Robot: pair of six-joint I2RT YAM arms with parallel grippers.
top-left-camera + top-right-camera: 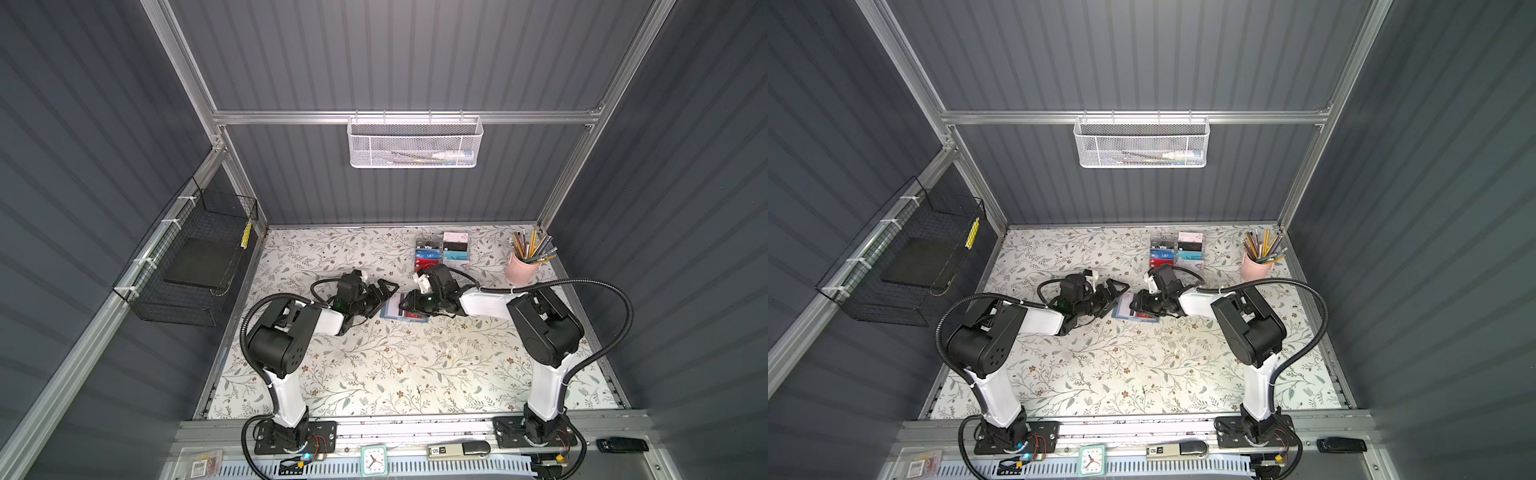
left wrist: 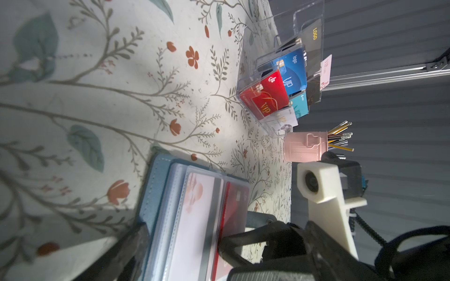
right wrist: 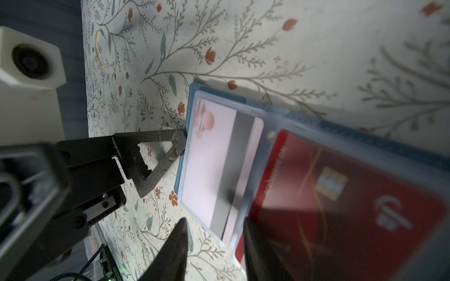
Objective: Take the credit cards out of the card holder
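called for pinning the card holder (image 1: 392, 308) flat and drawing the white card (image 3: 219, 165) straight out along its sleeve, not upward. found the holder open at mid tabletop (image 1: 415, 374), red card (image 3: 341, 206) sleeved beside the white. saw left jaws spread wide, one tip touching the blue cover edge; right jaws half open astride the white card's end, pinching nothing visible.

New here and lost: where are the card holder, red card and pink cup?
card holder (image 2: 157, 189), left wrist view, blue cover.
red card (image 3: 341, 219), right wrist view, its face.
pink cup (image 1: 520, 271), a top view, side wall.
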